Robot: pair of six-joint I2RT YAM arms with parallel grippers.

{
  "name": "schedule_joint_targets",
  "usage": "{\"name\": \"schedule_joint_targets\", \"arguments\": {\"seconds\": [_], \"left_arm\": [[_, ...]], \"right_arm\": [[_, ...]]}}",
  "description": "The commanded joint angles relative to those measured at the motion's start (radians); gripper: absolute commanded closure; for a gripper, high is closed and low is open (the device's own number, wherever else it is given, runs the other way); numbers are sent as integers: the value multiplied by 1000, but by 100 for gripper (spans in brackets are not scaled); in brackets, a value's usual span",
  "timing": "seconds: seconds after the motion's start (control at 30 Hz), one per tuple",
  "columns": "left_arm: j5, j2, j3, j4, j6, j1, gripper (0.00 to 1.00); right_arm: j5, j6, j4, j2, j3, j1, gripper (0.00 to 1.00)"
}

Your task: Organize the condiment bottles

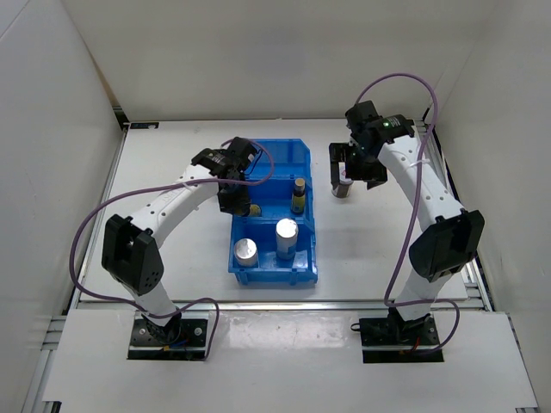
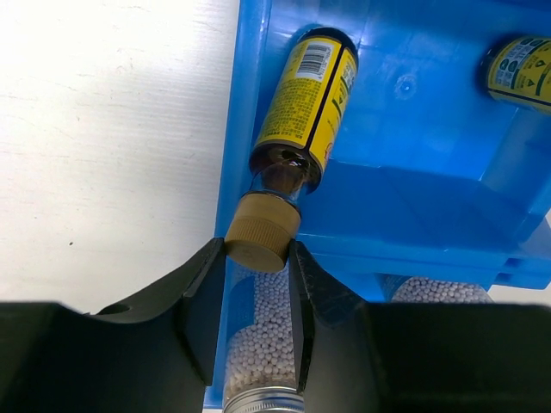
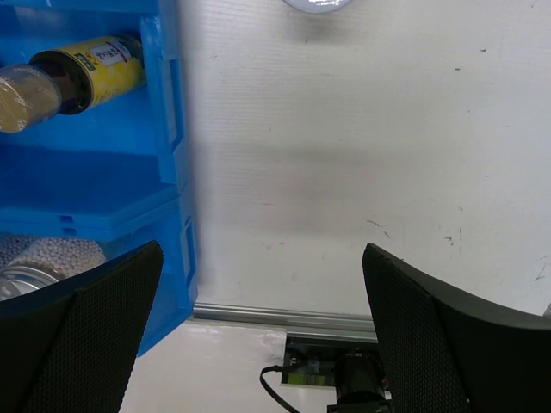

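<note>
My left gripper is shut on the tan cap of a slim yellow bottle, which is upright in the middle compartment of the blue bin, by its left wall. In the top view that gripper hangs over the bin's left side. A second yellow bottle stands in the same compartment on the right. Two silver-topped cylinders of white beads fill the near compartment. A squat dark jar stands on the table right of the bin, under my right gripper, which is open and empty.
The bin's far compartment shows only blue floor. White walls enclose the table on three sides. A metal rail runs along the near table edge. The right arm's purple cable loops high above the back right.
</note>
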Motion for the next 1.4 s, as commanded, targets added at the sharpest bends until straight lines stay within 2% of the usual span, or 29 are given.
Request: {"name": "schedule_joint_targets", "arguments": {"seconds": [0.0, 0.4, 0.67, 0.9, 1.2, 1.37], "left_arm": [[-11, -25, 48, 17, 19, -4, 77], [-11, 50, 210, -16, 56, -4, 81], [-11, 102, 243, -36, 76, -4, 82], [-65, 211, 414, -133, 125, -13, 88], [-143, 283, 488, -173, 154, -31, 88], [-191, 332, 526, -217, 154, -63, 82]], "right_arm": [[2, -7, 9, -47, -12, -1, 0], [2, -7, 9, -56, -22, -1, 0], [11, -16, 9, -56, -22, -10, 0], [11, -16, 9, -56, -22, -19, 0], [2, -16, 9, -56, -31, -28, 0], [2, -26, 9, -65, -40, -28, 0]]}}
